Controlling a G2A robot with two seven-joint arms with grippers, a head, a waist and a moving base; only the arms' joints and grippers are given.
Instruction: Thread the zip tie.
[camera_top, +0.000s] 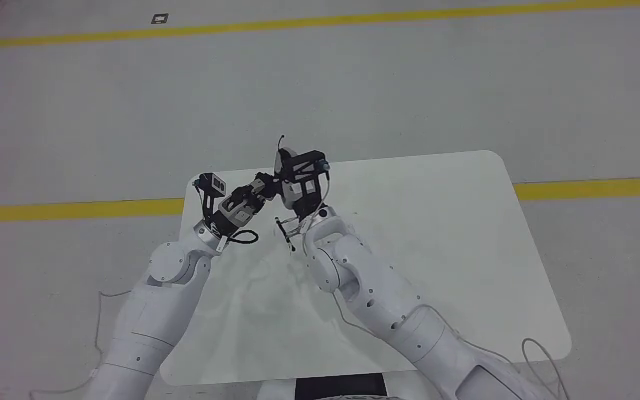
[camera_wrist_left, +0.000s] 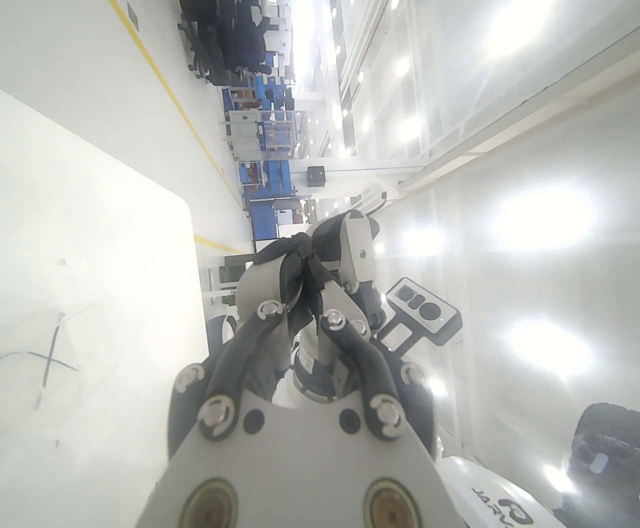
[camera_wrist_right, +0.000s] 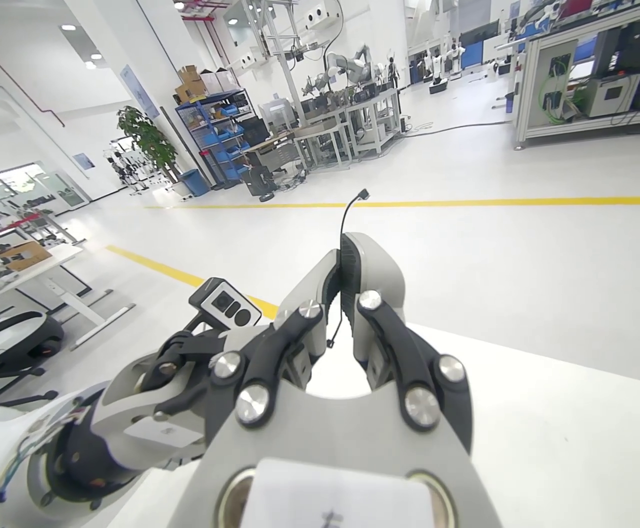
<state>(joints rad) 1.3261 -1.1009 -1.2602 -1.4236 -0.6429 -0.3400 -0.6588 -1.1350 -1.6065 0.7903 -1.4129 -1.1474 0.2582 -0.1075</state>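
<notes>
Two grippers are hovering close together above the table (camera_top: 450, 250)'s far edge | right gripper (camera_wrist_right: 345, 245) is clamping the black zip tie (camera_wrist_right: 344, 225) between its fingers, head end sticking out past the tips | left gripper (camera_wrist_left: 300, 260) is pressing its fingers together; whether it is grasping anything is unclear.

White round-cornered table (camera_top: 480, 230) on pale grey floor crossed by yellow floor lines (camera_top: 300, 22), with small dark floor marker (camera_top: 160, 18); beyond, potted plant (camera_wrist_right: 145, 135), blue shelving rack (camera_wrist_right: 215, 135), cluttered workbenches (camera_wrist_right: 350, 120), and what appears to be an aluminium-framed equipment cabinet (camera_wrist_right: 575, 85).
</notes>
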